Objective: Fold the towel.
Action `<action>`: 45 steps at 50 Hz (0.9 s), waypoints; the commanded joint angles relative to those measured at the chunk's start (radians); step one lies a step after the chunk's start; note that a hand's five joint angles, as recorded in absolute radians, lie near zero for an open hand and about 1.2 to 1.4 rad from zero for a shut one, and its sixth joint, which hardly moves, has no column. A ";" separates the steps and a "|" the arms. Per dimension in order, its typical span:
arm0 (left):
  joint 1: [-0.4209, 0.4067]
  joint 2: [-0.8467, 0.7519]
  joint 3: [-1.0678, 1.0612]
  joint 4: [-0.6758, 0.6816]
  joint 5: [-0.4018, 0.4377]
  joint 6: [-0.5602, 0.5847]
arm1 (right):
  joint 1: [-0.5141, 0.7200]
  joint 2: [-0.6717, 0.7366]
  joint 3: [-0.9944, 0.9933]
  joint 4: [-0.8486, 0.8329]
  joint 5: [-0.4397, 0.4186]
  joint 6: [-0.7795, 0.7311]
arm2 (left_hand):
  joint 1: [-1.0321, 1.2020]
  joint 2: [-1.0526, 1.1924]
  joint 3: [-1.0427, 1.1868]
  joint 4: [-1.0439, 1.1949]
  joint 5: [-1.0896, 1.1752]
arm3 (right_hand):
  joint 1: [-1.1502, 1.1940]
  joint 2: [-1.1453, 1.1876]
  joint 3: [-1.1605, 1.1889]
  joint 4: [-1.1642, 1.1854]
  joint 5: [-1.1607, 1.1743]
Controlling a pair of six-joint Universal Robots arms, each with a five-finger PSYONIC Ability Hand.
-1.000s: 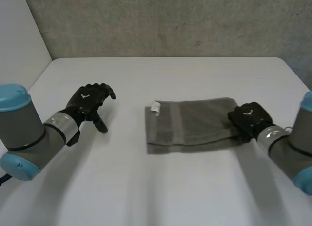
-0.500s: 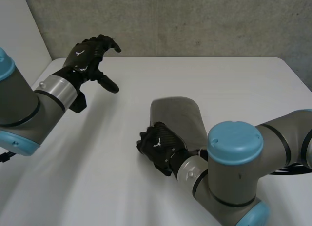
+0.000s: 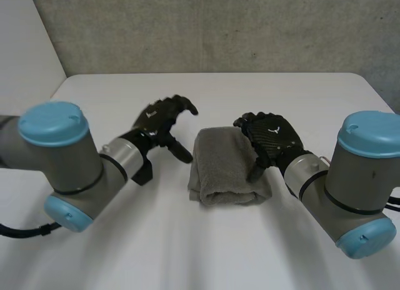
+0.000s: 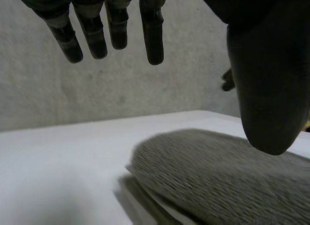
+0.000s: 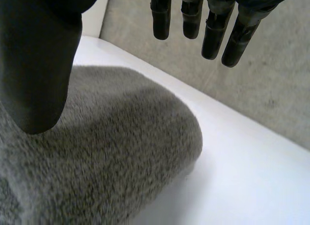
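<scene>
A grey towel (image 3: 225, 168) lies folded into a narrow thick stack at the middle of the white table (image 3: 206, 96). My right hand (image 3: 270, 137) hovers over the towel's right edge, open, with straight fingers and nothing in them. In the right wrist view the towel (image 5: 106, 157) lies under the palm and the fingers (image 5: 213, 26) reach past its far end. My left hand (image 3: 164, 118) hangs open just left of the towel, apart from it. Its wrist view shows the towel (image 4: 218, 181) below the thumb (image 4: 264, 79).
A grey wall (image 3: 219, 27) rises behind the table's far edge. Bare tabletop lies in front of the towel and on both sides of it.
My right hand carried the towel's right end over to the left, folding it to half its width, then let go, opened and drew back right. My left hand rose, then came down beside the towel.
</scene>
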 commanded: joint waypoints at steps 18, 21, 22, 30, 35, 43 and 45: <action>-0.111 -0.196 0.080 0.005 -0.025 -0.013 | -0.066 0.126 -0.064 0.012 0.003 0.090 | -0.050 -0.049 -0.059 -0.059 -0.036 | -0.054 -0.070 -0.070 -0.085 -0.059; -0.111 -0.209 0.081 0.004 -0.028 -0.013 | -0.066 0.141 -0.065 0.012 0.003 0.088 | -0.047 -0.046 -0.056 -0.056 -0.033 | -0.054 -0.070 -0.070 -0.085 -0.059; -0.111 -0.211 0.083 0.002 -0.028 -0.011 | -0.066 0.149 -0.067 0.012 0.002 0.090 | -0.050 -0.049 -0.059 -0.059 -0.036 | -0.054 -0.070 -0.070 -0.085 -0.059; -0.108 -0.197 0.084 -0.004 -0.042 -0.007 | -0.055 0.132 -0.069 0.017 0.000 0.090 | -0.053 -0.052 -0.062 -0.062 -0.039 | -0.054 -0.070 -0.070 -0.085 -0.059; -0.097 -0.141 0.081 -0.007 -0.059 -0.002 | -0.052 0.065 -0.069 0.030 0.002 0.090 | -0.059 -0.058 -0.068 -0.068 -0.045 | -0.054 -0.070 -0.070 -0.085 -0.059; -0.040 0.045 0.069 -0.028 -0.062 0.003 | -0.054 -0.064 -0.096 0.099 0.023 0.091 | -0.056 -0.055 -0.065 -0.065 -0.042 | -0.054 -0.070 -0.070 -0.085 -0.059; -0.022 0.088 0.073 -0.045 -0.060 0.006 | -0.055 -0.095 -0.111 0.124 0.045 0.091 | -0.053 -0.052 -0.062 -0.062 -0.039 | -0.054 -0.070 -0.070 -0.085 -0.059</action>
